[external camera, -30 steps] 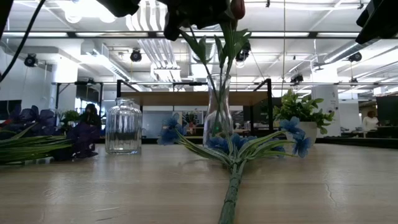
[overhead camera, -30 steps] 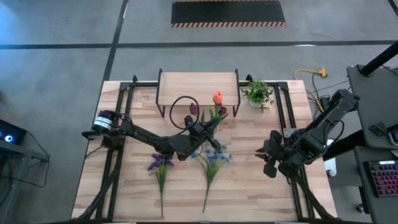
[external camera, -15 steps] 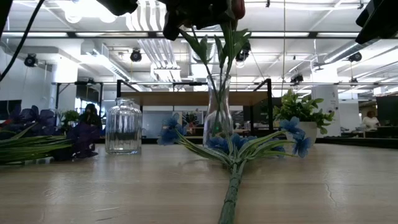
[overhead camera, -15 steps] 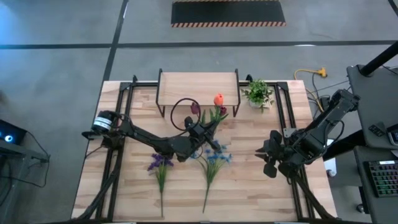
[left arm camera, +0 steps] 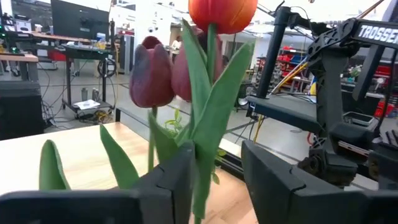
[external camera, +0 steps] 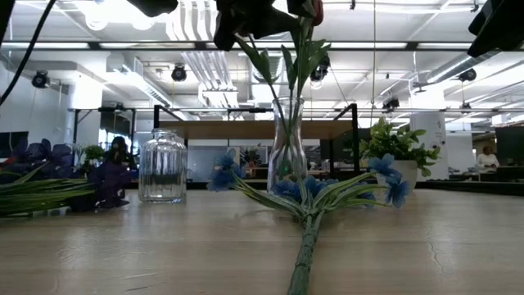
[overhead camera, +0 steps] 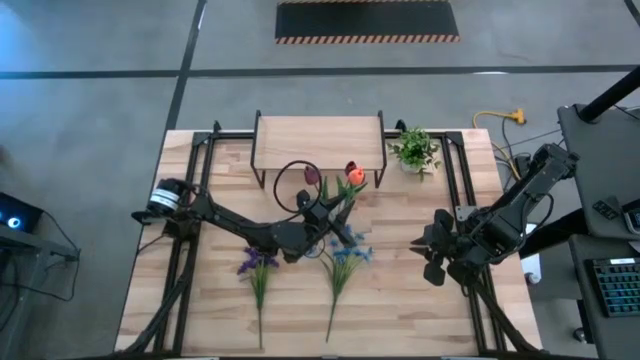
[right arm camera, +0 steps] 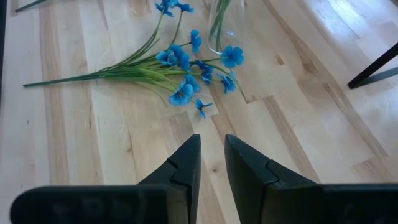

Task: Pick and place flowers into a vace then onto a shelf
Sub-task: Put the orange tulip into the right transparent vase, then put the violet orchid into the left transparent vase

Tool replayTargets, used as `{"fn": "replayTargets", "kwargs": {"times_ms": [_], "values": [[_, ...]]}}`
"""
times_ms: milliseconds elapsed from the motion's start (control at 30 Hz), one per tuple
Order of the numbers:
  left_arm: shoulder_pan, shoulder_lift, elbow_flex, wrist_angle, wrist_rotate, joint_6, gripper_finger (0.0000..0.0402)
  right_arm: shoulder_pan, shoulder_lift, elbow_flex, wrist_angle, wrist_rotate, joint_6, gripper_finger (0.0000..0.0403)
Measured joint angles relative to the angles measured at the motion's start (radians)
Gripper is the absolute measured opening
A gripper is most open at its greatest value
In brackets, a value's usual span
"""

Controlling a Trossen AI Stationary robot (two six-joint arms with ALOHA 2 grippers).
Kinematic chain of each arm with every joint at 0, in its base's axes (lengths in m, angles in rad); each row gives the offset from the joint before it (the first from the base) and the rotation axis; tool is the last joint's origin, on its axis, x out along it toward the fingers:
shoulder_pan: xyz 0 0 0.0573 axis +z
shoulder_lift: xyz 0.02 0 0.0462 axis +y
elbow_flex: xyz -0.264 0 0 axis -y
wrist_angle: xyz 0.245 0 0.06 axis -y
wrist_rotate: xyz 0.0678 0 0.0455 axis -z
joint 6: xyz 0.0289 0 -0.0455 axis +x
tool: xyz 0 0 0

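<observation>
High view: left end effector (overhead camera: 322,212) at mid-surface, letting go of a bunch of tulips (overhead camera: 340,182), one orange bud (overhead camera: 354,174) and dark red blooms (overhead camera: 311,174), stems down in a clear narrow vase (external camera: 287,146) just near of the shelf (overhead camera: 320,140). Left wrist view: green stems and leaves loose between the parted dark fingers (left arm camera: 176,180), orange bud on top. Blue flowers (overhead camera: 342,255) flat on the wooden surface (overhead camera: 400,300) near the vase, purple cluster (overhead camera: 258,262) lying left of them. Ribbed glass jar (external camera: 162,165) standing left of the vase in the low view. Right end effector (overhead camera: 430,252) hovering at the right side, fingers narrowly parted, gripping nothing. Potted plant (overhead camera: 415,150) right of the shelf.
</observation>
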Motion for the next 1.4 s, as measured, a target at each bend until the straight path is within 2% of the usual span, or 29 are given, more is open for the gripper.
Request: {"fn": "replayTargets", "kwargs": {"times_ms": [333,633,900,1033,1133,1233,1333,1400], "values": [[-0.054,-0.002,0.0,0.0,-0.064,0.031,0.0159,0.0,0.0,0.0,0.005,0.0,0.0,0.0063],[-0.123,-0.041,0.003,0.003,-0.062,0.05,0.0162,0.0,0.0,0.0,0.013,0.001,-0.004,0.0059],[-0.258,-0.1,0.001,-0.004,-0.055,0.077,0.0162,0.0,0.0,-0.001,0.023,0.001,-0.004,0.0063],[-0.342,-0.136,0.001,-0.08,-0.049,0.074,0.0162,0.0,0.0,-0.001,0.024,0.001,-0.004,0.0061],[-0.405,-0.16,0.0,-0.132,-0.018,-0.001,0.0162,0.0,0.0,-0.001,0.03,0.001,-0.024,0.0059],[-0.453,-0.189,0.0,-0.211,0.021,-0.145,0.0162,0.0,0.0,-0.001,0.047,0.003,-0.052,0.0059],[-0.484,-0.218,0.0,-0.365,0.081,-0.353,0.0162,0.0,0.0,-0.001,0.069,0.004,-0.07,0.0061],[-0.505,-0.239,0.0,-0.527,0.123,-0.505,0.0162,0.0,0.0,-0.001,0.095,0.004,-0.079,0.0061]]}}
